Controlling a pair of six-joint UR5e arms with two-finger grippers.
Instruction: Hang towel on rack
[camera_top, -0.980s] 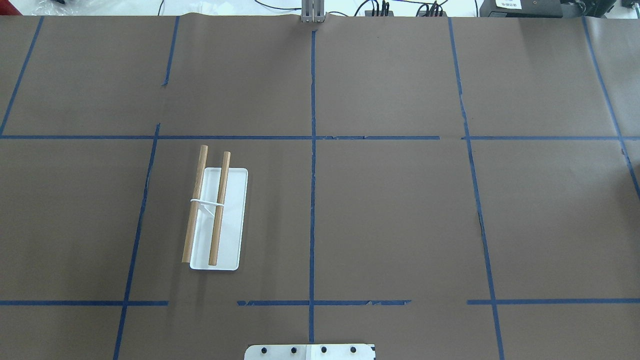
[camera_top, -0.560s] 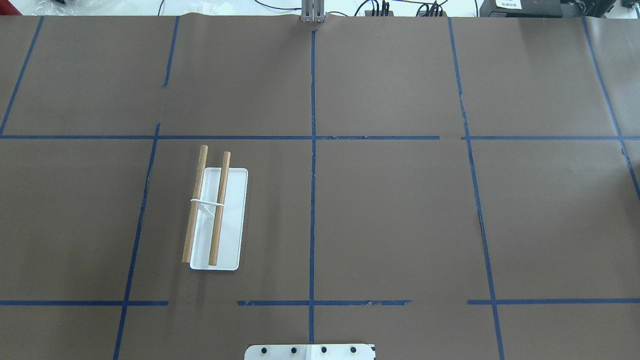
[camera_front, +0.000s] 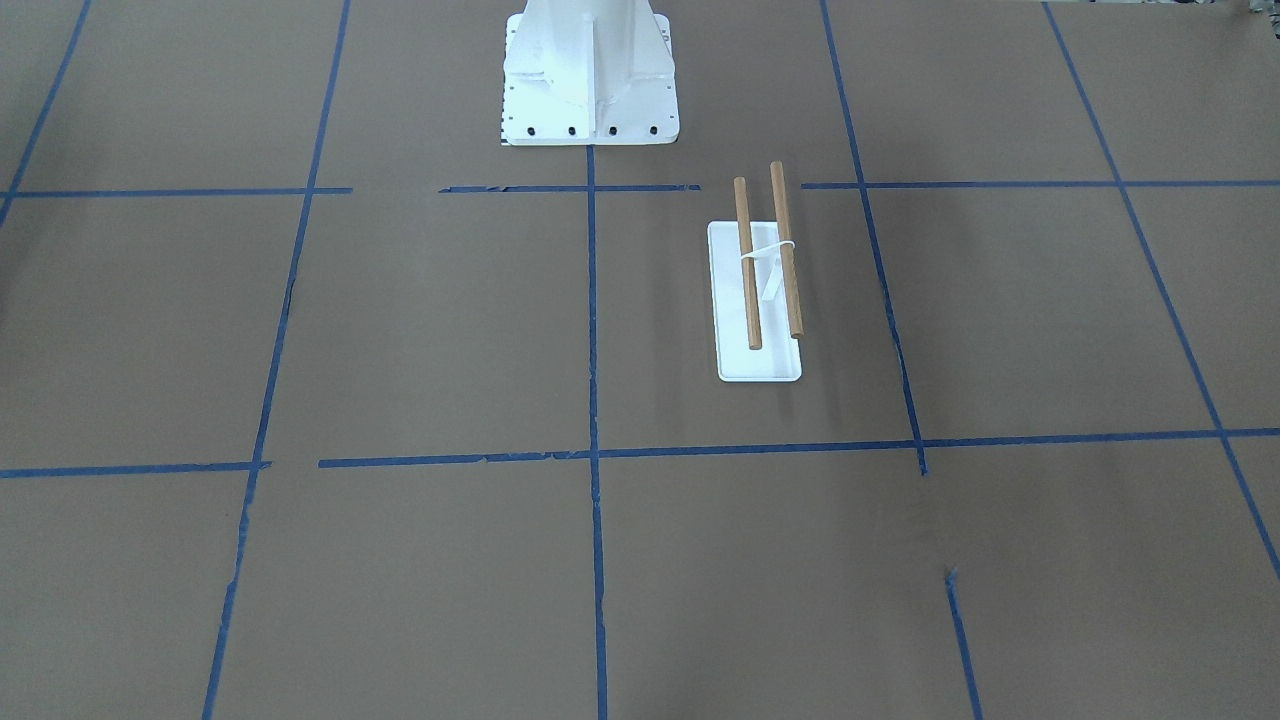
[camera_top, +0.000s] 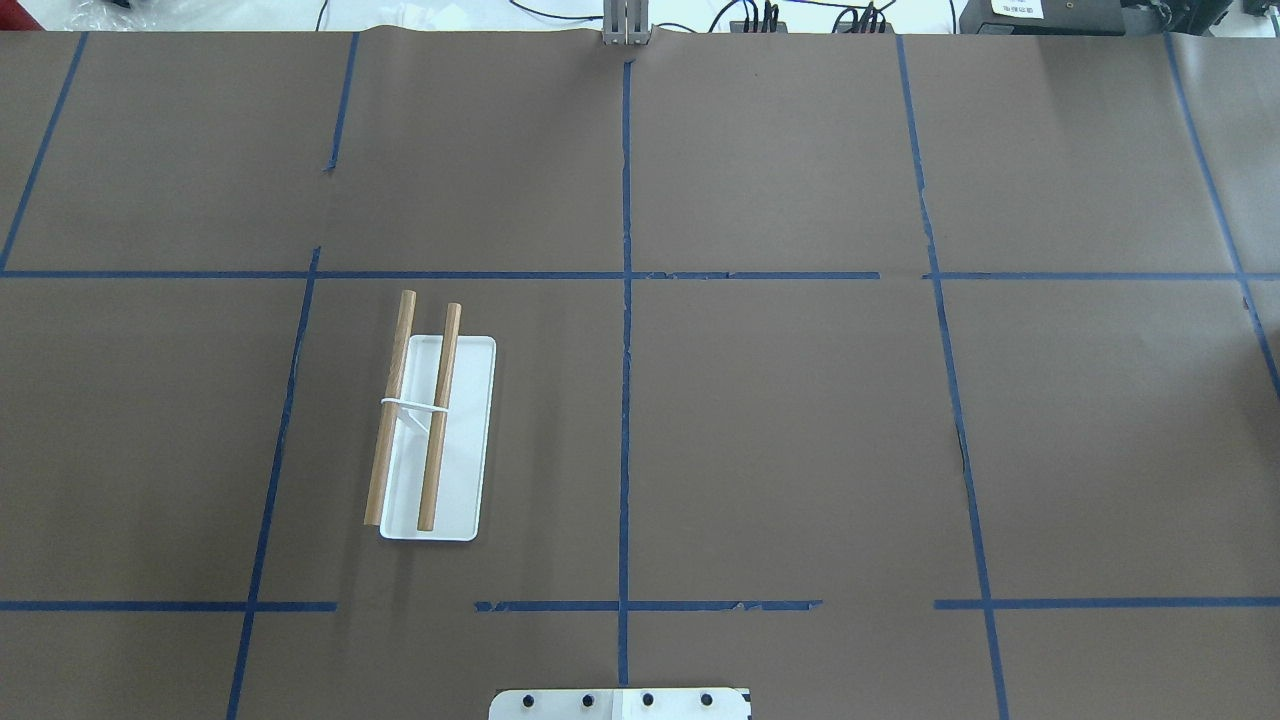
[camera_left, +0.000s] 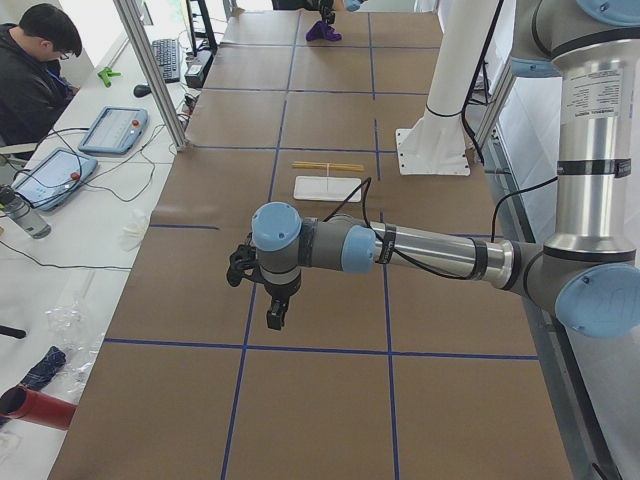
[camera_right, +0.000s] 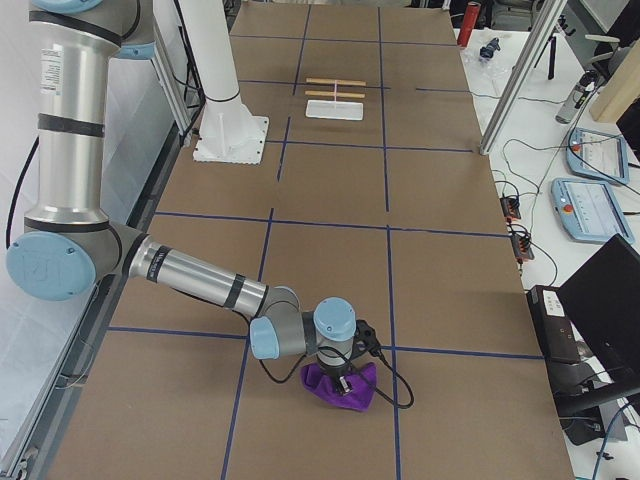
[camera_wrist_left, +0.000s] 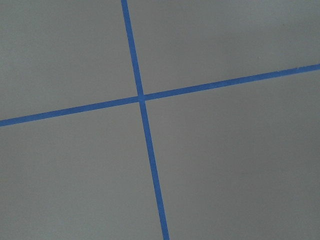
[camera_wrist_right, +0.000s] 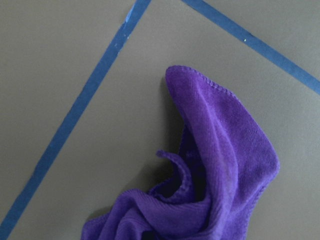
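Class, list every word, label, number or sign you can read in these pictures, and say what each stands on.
Nothing here can be read.
White label on the black box beyond the table's far edge: too small to read.
Dark print on the left arm's silver tube: blurred.
Dark print on the right arm's silver tube: blurred.
Two-rod wooden rack with a white base, purple cloth towel: no markings seen.

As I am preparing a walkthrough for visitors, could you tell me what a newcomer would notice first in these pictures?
A crumpled purple towel lies on the brown table, under the right end effector at the robot's far right. The rack, two wooden rods over a white base, stands bare on the robot's left side.
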